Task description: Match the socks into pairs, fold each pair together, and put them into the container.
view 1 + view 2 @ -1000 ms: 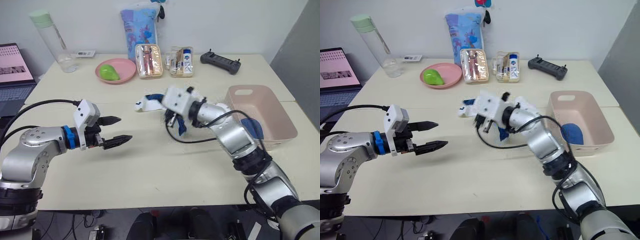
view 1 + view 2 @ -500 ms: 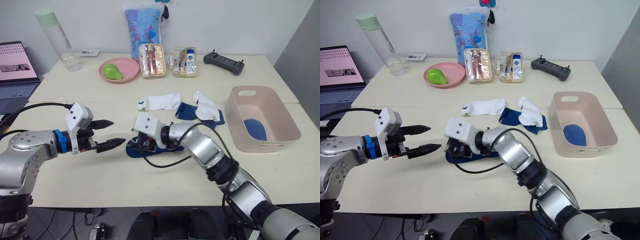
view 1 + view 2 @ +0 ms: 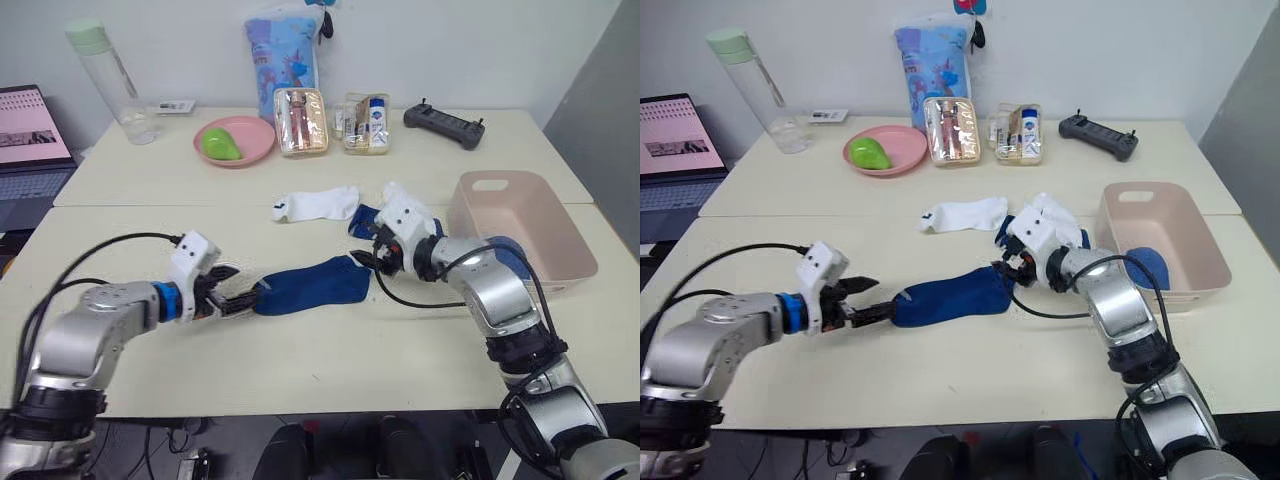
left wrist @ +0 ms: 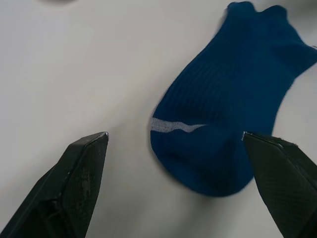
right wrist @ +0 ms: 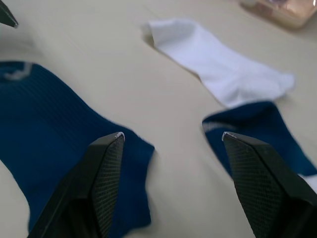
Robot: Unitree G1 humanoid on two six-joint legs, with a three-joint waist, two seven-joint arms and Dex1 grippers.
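Your left gripper (image 4: 173, 188) is spread wide, straddling the toe of the blue sock (image 3: 310, 286) at centre frame. Your right gripper (image 5: 171, 183) is spread at its cuff, so the sock lies flat for pairing.

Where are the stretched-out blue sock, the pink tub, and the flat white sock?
blue sock (image 3: 312, 286): left eye view, middle of its body.
pink tub (image 3: 556, 228): left eye view, outer side wall.
white sock (image 3: 965, 213): right eye view, middle of its foot part.

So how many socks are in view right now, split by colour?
blue socks: 3, the last one lying in the container
white socks: 2
Total: 5
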